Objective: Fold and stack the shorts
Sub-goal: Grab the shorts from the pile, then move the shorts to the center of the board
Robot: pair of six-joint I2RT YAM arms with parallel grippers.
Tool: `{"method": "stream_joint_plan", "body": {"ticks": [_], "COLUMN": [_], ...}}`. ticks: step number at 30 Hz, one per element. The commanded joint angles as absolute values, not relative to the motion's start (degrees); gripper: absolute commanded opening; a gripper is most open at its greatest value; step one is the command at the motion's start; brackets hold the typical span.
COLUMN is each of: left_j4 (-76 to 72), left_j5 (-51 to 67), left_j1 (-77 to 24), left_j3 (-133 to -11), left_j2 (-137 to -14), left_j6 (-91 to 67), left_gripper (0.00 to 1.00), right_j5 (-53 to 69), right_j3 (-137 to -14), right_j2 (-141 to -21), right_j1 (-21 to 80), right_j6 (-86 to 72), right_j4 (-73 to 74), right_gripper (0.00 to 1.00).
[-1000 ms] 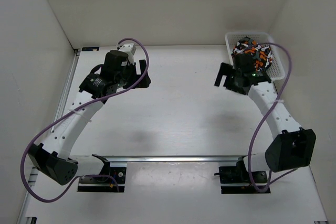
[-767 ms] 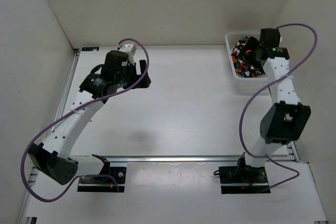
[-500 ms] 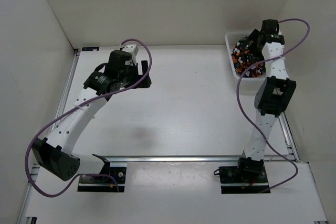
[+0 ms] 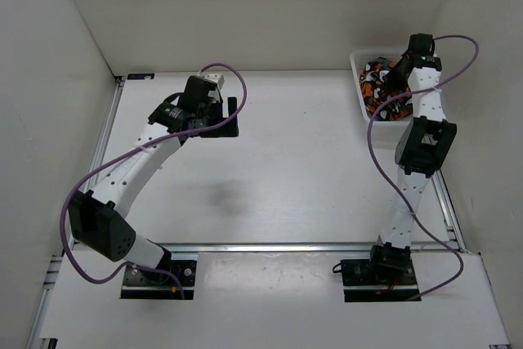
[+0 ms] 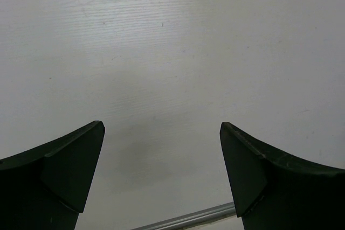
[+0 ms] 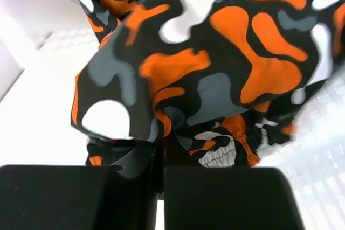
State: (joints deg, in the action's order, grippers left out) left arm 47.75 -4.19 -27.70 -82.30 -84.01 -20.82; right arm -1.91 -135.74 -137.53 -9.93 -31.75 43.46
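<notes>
The shorts, a camouflage print in orange, black, grey and white, lie bunched in the white mesh basket at the table's far right corner. My right gripper reaches down into the basket from above. In the right wrist view the right gripper is shut, its fingers pressed together with a fold of the shorts running into the seam between them. My left gripper hovers open over the bare table at the far left. The left gripper has only the white tabletop between its fingers.
White walls close in the table on the left, back and right. A metal rail runs across the near side between the arm bases, and it also shows as the rail under the left fingers. White basket mesh surrounds the cloth.
My right arm swung from beside the basket to over it, reached down in, and the gripper shut on the shorts. My left arm came down a little, still open.
</notes>
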Motion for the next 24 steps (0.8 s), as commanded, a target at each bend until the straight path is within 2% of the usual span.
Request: {"method": "stream_joint_plan", "body": {"ticks": [1,2,7,11,16,18,19,20,21,22,23,24], "left_j4": [47.20,47.20,47.81,57.11,64.76,66.70,67.40,67.41,67.41,67.41,66.19,64.35], "left_j5": [-4.56,-4.57,-6.05,-15.28,-19.41,-20.65,-21.18,-21.18,-21.18,-21.18,-21.18,-20.66], "left_j1": [-27.42,-27.42,-24.88,-23.82,-20.31,-19.69,-19.69,-19.69,-19.69,-19.69,-19.69,-19.69], "left_j3": [-85.96,-85.96,-87.18,-97.78,-103.18,-105.45,-105.47,-105.47,-105.47,-103.82,-102.23,-100.65], "left_j2": [-81.22,-81.21,-78.57,-78.93,-79.28,-78.49,-76.92,-76.21,-75.59,-74.02,-73.31,-73.30], "left_j6": [-19.95,-19.95,-21.79,-26.45,-28.21,-28.73,-28.74,-28.74,-28.74,-28.22,-28.21,-28.21], "left_gripper": [1.00,1.00,1.00,1.00,1.00,1.00,1.00,1.00,1.00,1.00,1.00,1.00], "right_j5": [-0.97,-0.97,3.06,7.29,5.45,6.15,6.15,6.15,6.15,6.15,8.24,8.26], "right_j3": [-131.67,-130.62,-129.99,-127.89,-114.99,-102.35,-97.52,-92.42,-83.50,-80.62,-79.03,-79.01], "right_j2": [-121.49,-116.07,-103.38,-95.39,-84.32,-80.88,-77.90,-76.65,-75.94,-76.55,-77.77,-79.44], "right_j1": [-7.65,-6.17,-0.36,8.84,19.49,24.33,25.82,28.28,29.08,29.70,29.71,29.71], "right_j6": [-29.98,-28.75,-25.49,-22.51,-22.05,-23.46,-25.38,-25.40,-26.18,-26.89,-25.94,-24.97], "right_j4": [39.20,39.20,38.67,40.68,40.79,38.34,37.54,36.57,35.52,34.64,34.63,35.50], "right_gripper": [0.00,0.00,0.00,0.00,0.00,0.00,0.06,0.35,0.57,0.77,0.91,1.00]}}
